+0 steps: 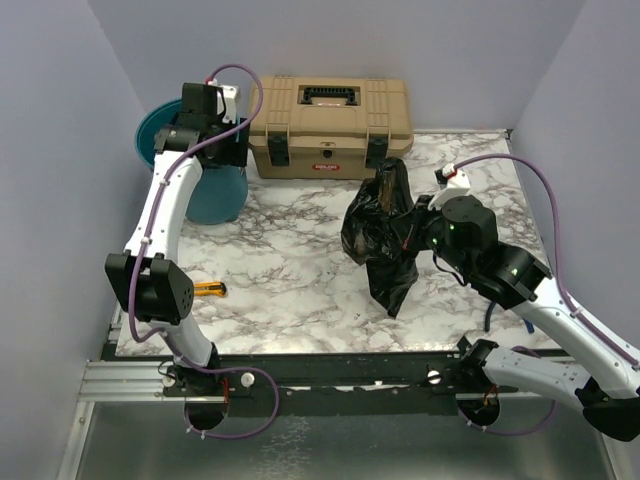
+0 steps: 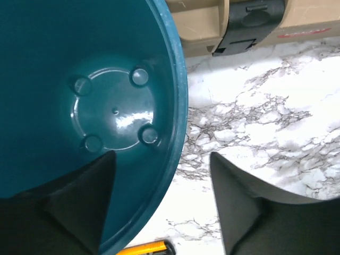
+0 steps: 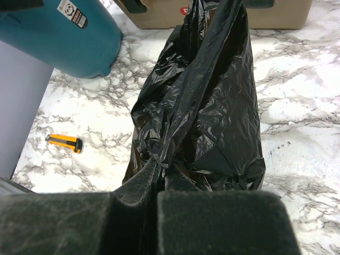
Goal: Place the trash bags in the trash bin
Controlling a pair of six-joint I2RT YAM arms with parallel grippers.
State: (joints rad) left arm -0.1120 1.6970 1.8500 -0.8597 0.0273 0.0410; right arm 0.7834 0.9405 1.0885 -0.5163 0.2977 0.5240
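Observation:
The teal trash bin stands at the back left and looks tilted, its mouth toward the left wall. My left gripper is open and straddles its rim, one finger inside the bin and one outside; the bin's inside is bare. The black crinkly trash bag is bunched up at centre right. My right gripper is shut on a fold of it, fingertips pressed together in the film. The bag's lower end hangs near the table.
A tan toolbox with black latches stands at the back, right of the bin, and shows in the left wrist view. A yellow utility knife lies near the left front, also seen from the right wrist. The marble tabletop lies between bin and bag.

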